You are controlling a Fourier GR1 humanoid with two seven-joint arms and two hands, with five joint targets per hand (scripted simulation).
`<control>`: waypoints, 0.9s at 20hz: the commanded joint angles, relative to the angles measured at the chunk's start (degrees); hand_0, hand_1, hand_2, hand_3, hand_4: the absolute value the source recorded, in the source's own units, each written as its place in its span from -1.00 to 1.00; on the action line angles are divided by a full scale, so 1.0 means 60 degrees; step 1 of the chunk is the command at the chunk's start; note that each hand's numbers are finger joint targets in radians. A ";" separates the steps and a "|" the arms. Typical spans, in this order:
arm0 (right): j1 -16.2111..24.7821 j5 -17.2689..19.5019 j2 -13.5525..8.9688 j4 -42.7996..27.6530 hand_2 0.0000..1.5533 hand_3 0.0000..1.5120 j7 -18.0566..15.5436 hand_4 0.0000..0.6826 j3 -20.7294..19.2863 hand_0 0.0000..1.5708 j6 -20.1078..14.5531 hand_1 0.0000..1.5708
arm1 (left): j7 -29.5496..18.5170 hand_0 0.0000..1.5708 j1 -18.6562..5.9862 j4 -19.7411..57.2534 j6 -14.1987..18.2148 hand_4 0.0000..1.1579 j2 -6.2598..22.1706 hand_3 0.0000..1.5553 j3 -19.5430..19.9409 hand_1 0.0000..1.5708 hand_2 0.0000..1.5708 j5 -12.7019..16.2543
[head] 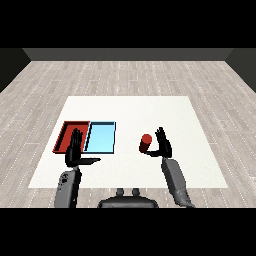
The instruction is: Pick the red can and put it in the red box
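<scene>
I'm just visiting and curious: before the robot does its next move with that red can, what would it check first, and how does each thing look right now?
1. Red can standing upright on the white table: ok.
2. Right hand beside the can, fingers straight: ok.
3. Fingers curled round the can: not ok, not yet grasped.
4. Red tray free to take the can: cannot tell, the left hand covers part of it.
5. Light blue tray lies between can and red tray, so the can must pass over it: ok.
</scene>
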 commanded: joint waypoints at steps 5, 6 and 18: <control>-0.0768 -0.0188 -0.0047 0.1716 -1.00 -1.00 -0.0742 -1.00 0.0034 -1.00 -0.0102 -1.00 | 0.0364 -1.00 0.0299 -0.0834 0.0222 -1.00 -0.0255 -1.00 -0.0321 -1.00 -1.00 -0.0084; -0.0848 -0.0284 0.0000 0.1216 -1.00 -1.00 -0.0389 -1.00 0.0019 -1.00 -0.0286 -1.00 | -0.0097 -1.00 0.0467 -0.0342 -0.0545 -1.00 0.0263 -1.00 0.0225 -1.00 -1.00 0.0413; -0.0901 -0.0797 0.0072 0.1952 -1.00 -1.00 -0.1058 -1.00 0.0885 -1.00 -0.0449 -1.00 | -0.0050 -1.00 0.0114 -0.0060 0.0376 -1.00 -0.0403 -1.00 -0.0358 -1.00 -1.00 -0.0265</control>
